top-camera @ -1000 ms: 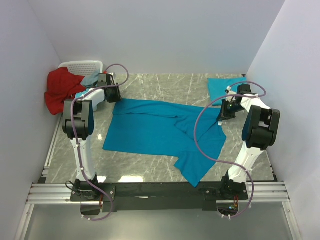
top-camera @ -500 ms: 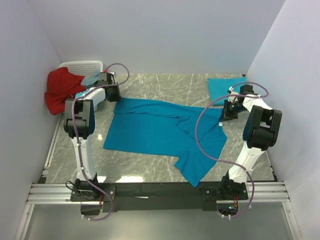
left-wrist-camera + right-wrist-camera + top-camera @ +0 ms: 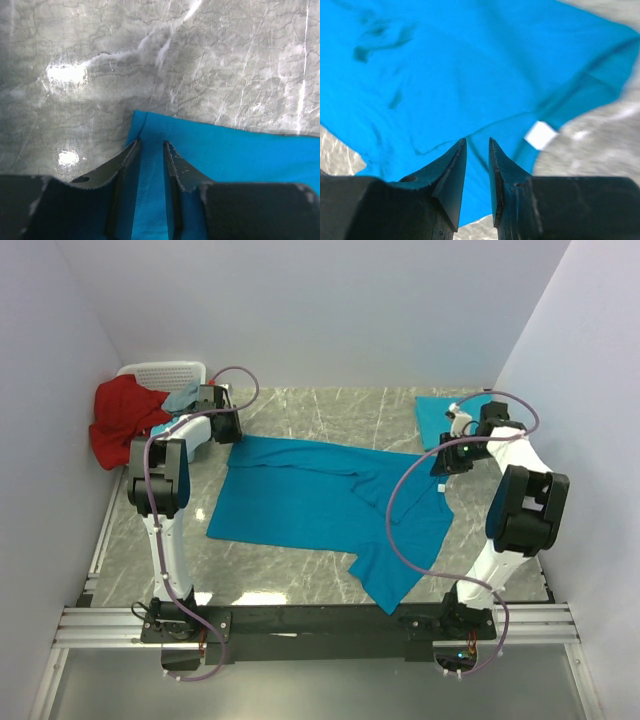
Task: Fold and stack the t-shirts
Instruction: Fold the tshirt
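Note:
A teal t-shirt (image 3: 320, 505) lies spread flat across the middle of the table, with one sleeve reaching toward the near edge. My left gripper (image 3: 222, 430) sits at its far left corner. In the left wrist view the gripper (image 3: 150, 144) is partly open over a ridge of the shirt (image 3: 225, 150) just behind that corner. My right gripper (image 3: 447, 456) hovers over the shirt's right edge, near a white tag (image 3: 438, 485). In the right wrist view the gripper (image 3: 477, 141) has its jaws nearly together and empty, above the shirt (image 3: 470, 65). A folded teal t-shirt (image 3: 438, 416) lies at the back right.
A white basket (image 3: 165, 373) stands at the back left corner. A red cloth (image 3: 122, 420) and a pale blue cloth (image 3: 182, 397) hang out of it. Walls close in the left, back and right sides. Grey marble table (image 3: 330, 420) shows beyond the shirt.
My right gripper has moved a little away from me and turned at the wrist, above the shirt's right edge. The left gripper and the shirt have not moved.

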Controlling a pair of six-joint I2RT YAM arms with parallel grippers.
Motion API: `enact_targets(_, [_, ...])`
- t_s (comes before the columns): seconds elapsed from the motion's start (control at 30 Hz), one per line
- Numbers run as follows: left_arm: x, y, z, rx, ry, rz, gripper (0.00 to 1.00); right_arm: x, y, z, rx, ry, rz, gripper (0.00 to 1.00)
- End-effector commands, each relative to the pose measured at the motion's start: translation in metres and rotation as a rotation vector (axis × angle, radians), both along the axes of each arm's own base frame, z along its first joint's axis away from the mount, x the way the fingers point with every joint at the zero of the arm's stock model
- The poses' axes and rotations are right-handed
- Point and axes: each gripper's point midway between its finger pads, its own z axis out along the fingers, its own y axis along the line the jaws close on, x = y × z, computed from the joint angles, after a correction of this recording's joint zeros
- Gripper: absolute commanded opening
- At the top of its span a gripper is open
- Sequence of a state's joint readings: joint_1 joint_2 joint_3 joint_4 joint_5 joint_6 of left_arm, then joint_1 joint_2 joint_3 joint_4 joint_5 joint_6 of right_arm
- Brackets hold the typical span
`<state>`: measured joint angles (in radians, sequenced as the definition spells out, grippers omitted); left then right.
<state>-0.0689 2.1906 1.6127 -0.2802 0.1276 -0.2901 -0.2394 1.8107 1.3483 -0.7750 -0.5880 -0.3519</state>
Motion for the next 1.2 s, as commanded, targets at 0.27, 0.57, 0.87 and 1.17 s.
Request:
enact_targets(0.27, [-0.001,-0.003,-0.003,0.006,0.003,-0.022,0.32,-0.021,0.035,-0.039,-0.153,0.101,0.058,0.34])
enact_targets(0.57, [0.000,-0.004,-0.004,0.001,0.005,-0.022,0.32,-0.022,0.022,-0.060,-0.220,0.162,-0.007,0.38])
enact_targets(0.87, [0.000,-0.004,-0.007,0.002,0.010,-0.022,0.32,-0.020,0.025,-0.072,-0.201,0.195,-0.024,0.41])
enact_targets(1.17, [0.001,-0.005,-0.005,-0.002,0.005,-0.025,0.32,-0.014,0.030,-0.068,-0.173,0.177,-0.033,0.30])
